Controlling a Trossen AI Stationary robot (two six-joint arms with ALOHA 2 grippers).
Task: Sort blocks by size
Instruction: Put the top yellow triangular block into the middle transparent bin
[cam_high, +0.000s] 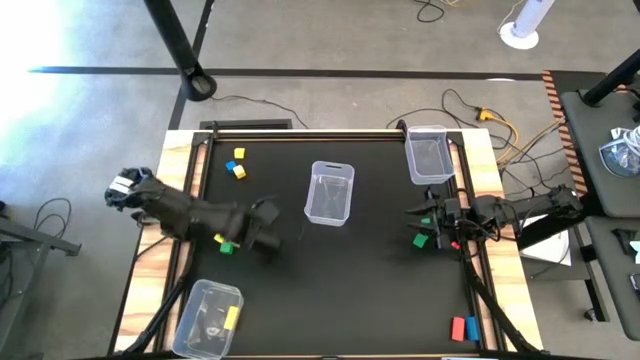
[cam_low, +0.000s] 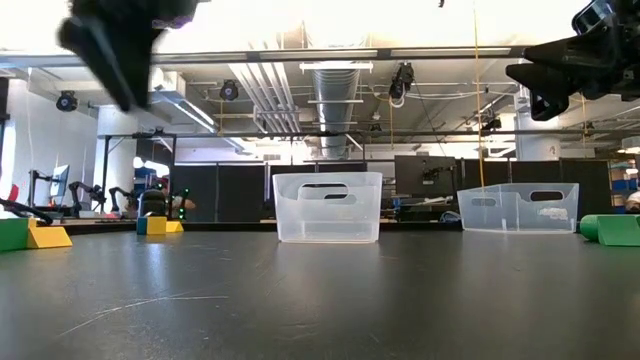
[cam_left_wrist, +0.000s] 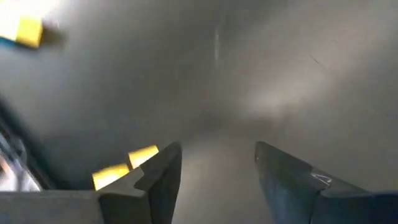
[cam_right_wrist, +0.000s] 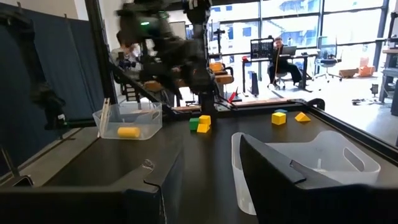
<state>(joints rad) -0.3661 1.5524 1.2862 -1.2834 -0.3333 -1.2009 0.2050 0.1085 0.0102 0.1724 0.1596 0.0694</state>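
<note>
Left tool (cam_high: 266, 222) open, holding nothing, over bare bench just right of the green and yellow blocks (cam_high: 224, 243) near the left edge. We should back up over that pair, centre on one, drop straight down. Right tool (cam_high: 432, 225) open, empty, waits by the green blocks (cam_high: 421, 239) near the right edge.
</note>
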